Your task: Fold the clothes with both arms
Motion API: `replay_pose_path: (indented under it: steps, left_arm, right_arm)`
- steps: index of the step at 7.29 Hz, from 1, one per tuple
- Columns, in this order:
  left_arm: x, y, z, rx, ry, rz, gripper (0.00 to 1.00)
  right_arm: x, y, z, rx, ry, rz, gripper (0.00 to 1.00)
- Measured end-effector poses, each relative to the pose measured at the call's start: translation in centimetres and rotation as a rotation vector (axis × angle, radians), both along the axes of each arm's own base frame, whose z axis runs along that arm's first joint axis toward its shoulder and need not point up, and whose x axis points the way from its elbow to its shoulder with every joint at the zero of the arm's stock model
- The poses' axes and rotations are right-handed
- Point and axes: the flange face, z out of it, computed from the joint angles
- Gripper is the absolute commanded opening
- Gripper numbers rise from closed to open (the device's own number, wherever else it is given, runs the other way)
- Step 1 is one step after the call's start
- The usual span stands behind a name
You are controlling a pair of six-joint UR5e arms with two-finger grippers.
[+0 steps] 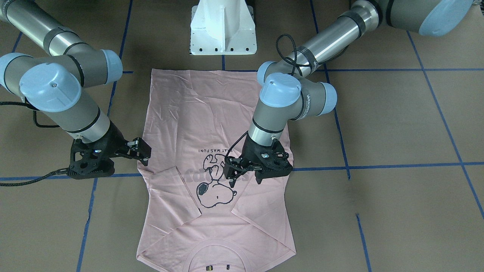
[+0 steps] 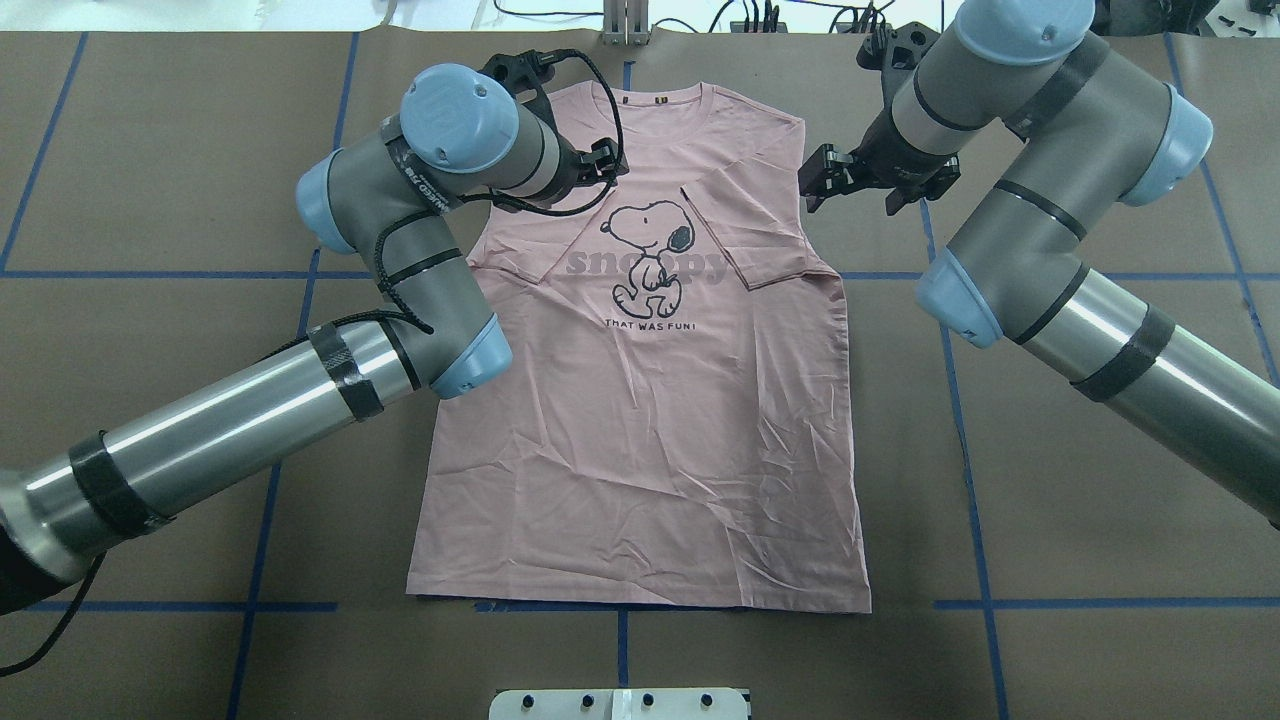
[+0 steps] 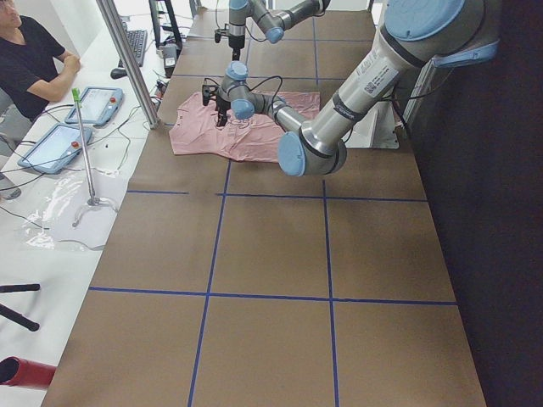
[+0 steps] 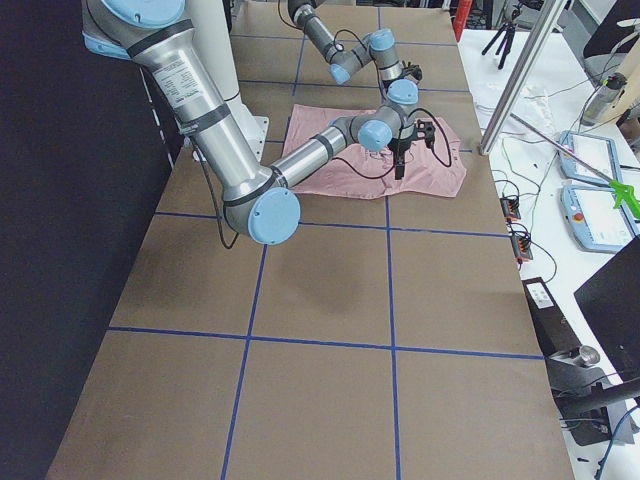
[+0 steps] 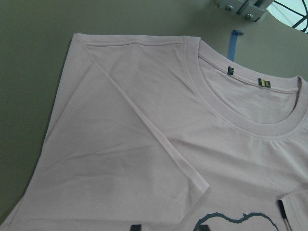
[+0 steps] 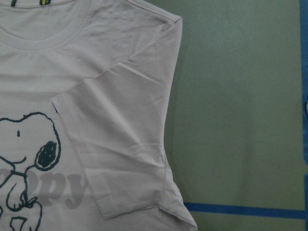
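Note:
The pale pink T-shirt (image 2: 650,420) lies flat on the table, Snoopy print up, collar away from the robot's base. Both sleeves are folded inward onto the front: the right sleeve (image 2: 750,235) and the left sleeve (image 5: 120,144). My left gripper (image 2: 600,165) hovers over the shirt's chest by Snoopy, open and empty; it also shows in the front view (image 1: 244,176). My right gripper (image 2: 820,185) is open and empty, just outside the shirt's right edge near the folded sleeve; it shows in the front view too (image 1: 141,153). The right wrist view shows that sleeve (image 6: 125,134).
The white pedestal base (image 1: 223,30) stands past the shirt's hem. Blue tape lines (image 2: 1000,604) mark the brown table cover. An operator (image 3: 34,59) sits at a side table with tablets (image 3: 51,144) and a metal post (image 3: 127,59).

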Motion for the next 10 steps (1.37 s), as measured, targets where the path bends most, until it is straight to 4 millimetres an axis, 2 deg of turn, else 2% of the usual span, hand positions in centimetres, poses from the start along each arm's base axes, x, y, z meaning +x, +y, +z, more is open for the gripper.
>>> replay_pose_path:
  steps: [1,2,3,4,6,8,10]
  left_arm:
    - [-1.6,1.9,0.0,0.003,0.031,0.041,1.0]
    - [-3.9,4.3,0.4,0.002,0.049,0.08,1.0]
    - [-6.5,6.8,0.6,0.008,0.034,0.111,1.0]
    - [-9.3,9.3,0.0,0.02,-0.007,0.141,1.0]
    - [-14.0,13.4,-0.8,0.037,-0.079,0.179,1.0]
    - [-15.6,15.0,0.1,0.037,-0.102,0.193,1.0]
    - [-16.1,15.5,0.2,0.039,-0.101,0.191,1.0]
  right_arm:
    - [0.1,0.7,-0.7,-0.022,-0.022,0.008,1.0]
    - [0.0,2.2,-1.4,-0.059,-0.047,0.03,1.0]
    - [-0.7,4.7,-1.4,-0.096,-0.059,0.054,1.0]
    - [-1.5,8.4,-0.8,-0.108,-0.056,0.069,1.0]
    - [-1.5,16.2,1.1,-0.157,-0.046,0.129,1.0]
    - [-3.2,21.8,3.8,-0.216,-0.001,0.209,1.0]
    - [-5.3,26.5,4.1,-0.19,0.018,0.187,1.0]
